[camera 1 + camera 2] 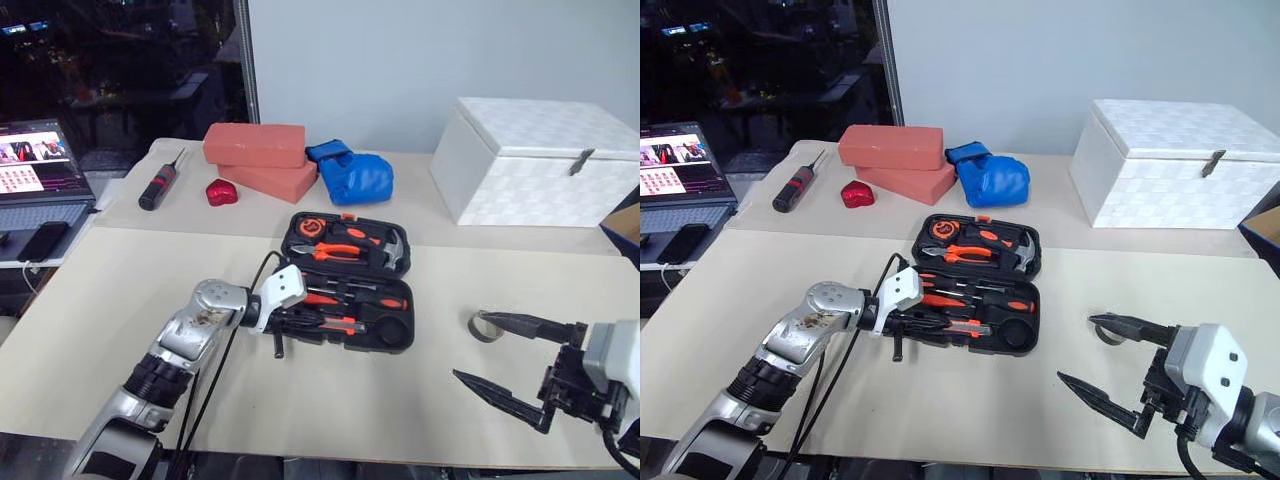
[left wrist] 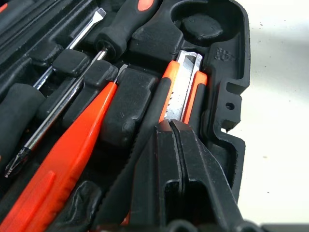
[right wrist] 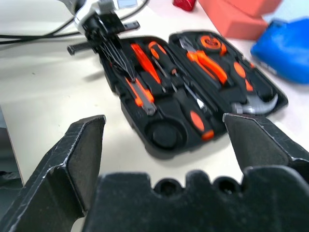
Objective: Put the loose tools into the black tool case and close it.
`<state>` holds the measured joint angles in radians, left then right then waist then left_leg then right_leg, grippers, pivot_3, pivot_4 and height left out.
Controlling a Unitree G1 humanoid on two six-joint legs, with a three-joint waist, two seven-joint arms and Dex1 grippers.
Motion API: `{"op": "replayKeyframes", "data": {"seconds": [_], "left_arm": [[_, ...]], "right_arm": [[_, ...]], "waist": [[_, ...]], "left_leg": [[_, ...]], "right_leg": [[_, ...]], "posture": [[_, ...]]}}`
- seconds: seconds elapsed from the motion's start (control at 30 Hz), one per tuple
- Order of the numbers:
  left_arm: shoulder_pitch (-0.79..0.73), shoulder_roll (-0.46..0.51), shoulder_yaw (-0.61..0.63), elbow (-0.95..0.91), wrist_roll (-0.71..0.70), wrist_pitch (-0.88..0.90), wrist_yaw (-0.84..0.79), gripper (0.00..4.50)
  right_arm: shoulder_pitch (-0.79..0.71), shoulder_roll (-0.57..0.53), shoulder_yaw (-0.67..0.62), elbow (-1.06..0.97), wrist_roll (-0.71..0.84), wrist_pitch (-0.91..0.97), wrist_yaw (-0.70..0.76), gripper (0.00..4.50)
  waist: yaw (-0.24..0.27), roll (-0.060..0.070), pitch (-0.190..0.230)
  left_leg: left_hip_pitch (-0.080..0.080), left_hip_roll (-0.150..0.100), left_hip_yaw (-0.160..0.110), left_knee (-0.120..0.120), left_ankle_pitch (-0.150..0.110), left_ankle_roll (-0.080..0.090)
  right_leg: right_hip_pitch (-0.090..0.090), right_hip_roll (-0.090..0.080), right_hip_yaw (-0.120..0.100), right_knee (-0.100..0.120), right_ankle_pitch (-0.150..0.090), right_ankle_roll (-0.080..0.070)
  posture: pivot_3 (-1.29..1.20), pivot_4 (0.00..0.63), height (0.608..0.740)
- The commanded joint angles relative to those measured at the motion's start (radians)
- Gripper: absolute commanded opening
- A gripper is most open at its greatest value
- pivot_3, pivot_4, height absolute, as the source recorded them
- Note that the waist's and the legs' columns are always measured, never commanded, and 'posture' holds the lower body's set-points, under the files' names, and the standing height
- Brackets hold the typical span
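Fingers point(image 2: 178, 159) of my left arm are pressed together with nothing between them, and their tips rest partway along the utility knife point(image 2: 181, 89), which lies in its slot in the front row of the black tool case point(image 1: 345, 285). From these tips the knife runs straight ahead, so its long axis continues the line of the fingers. Just beside it, further inside the case, lie the screwdrivers point(image 2: 72, 130) in their moulded slots, almost parallel to the knife. Beyond the knife's far end I see the round recess point(image 1: 392, 328) in the case corner, and it is empty.

On my right arm, the fingers point(image 1: 495, 360) stand wide apart and hold nothing. One tip is above the tape roll point(image 1: 487, 326), which lies flat on the desk point(image 1: 120, 300), well apart from the case. I judge this roll to be the last loose tool, and the round recess looks like its place. It lies below the right fingers, so the right arm is clearly the nearer one for it. The case is open, its lid lying flat on the far side, with the hammer and pliers in it.
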<state>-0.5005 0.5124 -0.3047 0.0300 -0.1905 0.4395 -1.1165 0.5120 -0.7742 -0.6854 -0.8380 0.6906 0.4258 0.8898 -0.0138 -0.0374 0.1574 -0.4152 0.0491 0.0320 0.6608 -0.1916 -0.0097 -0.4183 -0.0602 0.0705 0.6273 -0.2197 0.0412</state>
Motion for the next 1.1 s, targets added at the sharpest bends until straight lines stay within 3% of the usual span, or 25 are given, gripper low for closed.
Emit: {"op": "replayKeyframes", "data": {"seconds": [0.03, 0.1, 0.2, 0.3, 0.4, 0.47, 0.7, 0.87, 1.03, 1.1], "left_arm": [[0.029, -0.044, 0.093, -0.05, -0.149, 0.024, -0.03, 0.04], [0.02, -0.044, 0.141, -0.116, -0.234, 0.098, -0.042, 0.04], [0.005, -0.016, 0.176, -0.213, -0.328, 0.165, -0.073, 0.75], [-0.025, 0.027, 0.188, -0.279, -0.389, 0.206, -0.109, 1.73], [-0.042, 0.032, 0.165, -0.314, -0.391, 0.224, -0.087, 2.71], [-0.056, 0.036, 0.162, -0.319, -0.389, 0.223, -0.086, 3.44], [-0.096, 0.031, 0.148, -0.341, -0.39, 0.242, -0.059, 3.44], [-0.084, 0.046, 0.157, -0.368, -0.39, 0.251, -0.032, 3.48], [-0.051, 0.073, 0.175, -0.402, -0.414, 0.257, -0.033, 3.48], [-0.032, 0.092, 0.183, -0.408, -0.429, 0.249, -0.056, 3.48]], "right_arm": [[-0.014, -0.014, 0.019, 0.022, -0.056, 0.073, -0.101, 4.5], [-0.024, -0.03, 0.042, 0.047, -0.107, 0.1, -0.135, 4.5], [-0.046, -0.096, 0.09, 0.101, -0.172, 0.175, -0.165, 4.5], [-0.157, -0.16, 0.179, 0.209, -0.175, 0.306, -0.21, 4.5], [-0.226, -0.175, 0.247, 0.297, -0.197, 0.314, -0.194, 3.92], [-0.306, -0.18, 0.34, 0.382, -0.261, 0.31, -0.228, 3.21], [-0.457, -0.177, 0.478, 0.566, -0.344, 0.291, -0.21, 3.21], [-0.533, -0.179, 0.533, 0.638, -0.368, 0.274, -0.171, 1.9], [-0.495, -0.179, 0.482, 0.57, -0.336, 0.281, -0.124, 0.12], [-0.478, -0.185, 0.433, 0.494, -0.299, 0.305, -0.107, 0.04]], "waist": [[-0.001, 0.0, 0.0], [0.0, -0.002, 0.001], [-0.001, -0.002, 0.001], [-0.001, -0.002, 0.001], [0.0, -0.002, 0.001], [0.0, -0.002, 0.001], [0.001, -0.002, 0.002], [0.0, -0.002, 0.001], [0.0, -0.002, 0.001], [0.0, -0.002, 0.002]], "left_leg": [[0.0, 0.0, 0.0, 0.0, 0.0, 0.0], [-0.002, 0.0, 0.0, 0.0, 0.0, 0.0], [-0.005, 0.0, 0.0, 0.0, 0.0, 0.0], [-0.005, 0.0, 0.0, 0.0, 0.0, 0.0], [-0.006, -0.001, 0.0, 0.0, 0.0, 0.0], [-0.006, -0.001, -0.001, 0.0, 0.0, 0.0], [-0.009, -0.002, -0.001, 0.0, 0.0, 0.001], [-0.008, -0.002, -0.001, 0.0, 0.0, 0.001], [-0.008, -0.001, -0.001, 0.0, 0.0, 0.001], [-0.008, -0.001, -0.001, 0.0, 0.0, 0.001]], "right_leg": [[0.0, 0.0, 0.0, 0.0, 0.0, 0.0], [-0.002, 0.0, 0.0, 0.0, 0.0, 0.0], [-0.005, 0.0, 0.0, 0.0, 0.001, -0.001], [-0.005, 0.0, 0.0, 0.0, 0.001, -0.001], [-0.004, 0.0, 0.0, -0.001, 0.001, -0.001], [-0.004, 0.001, 0.0, -0.001, 0.0, 0.0], [-0.005, 0.001, 0.001, -0.002, -0.001, 0.001], [-0.005, 0.001, 0.001, -0.002, -0.001, 0.001], [-0.005, 0.002, 0.001, -0.001, -0.001, 0.002], [-0.005, 0.001, 0.001, -0.001, -0.001, 0.002]], "posture": [[0.0, 0.15, 0.74], [0.0, 0.15, 0.74], [0.0, 0.15, 0.74], [0.0, 0.15, 0.74], [0.0, 0.15, 0.74], [0.0, 0.15, 0.74], [0.0, 0.15, 0.74], [0.0, 0.15, 0.74], [0.0, 0.15, 0.74], [0.0, 0.15, 0.74]]}}
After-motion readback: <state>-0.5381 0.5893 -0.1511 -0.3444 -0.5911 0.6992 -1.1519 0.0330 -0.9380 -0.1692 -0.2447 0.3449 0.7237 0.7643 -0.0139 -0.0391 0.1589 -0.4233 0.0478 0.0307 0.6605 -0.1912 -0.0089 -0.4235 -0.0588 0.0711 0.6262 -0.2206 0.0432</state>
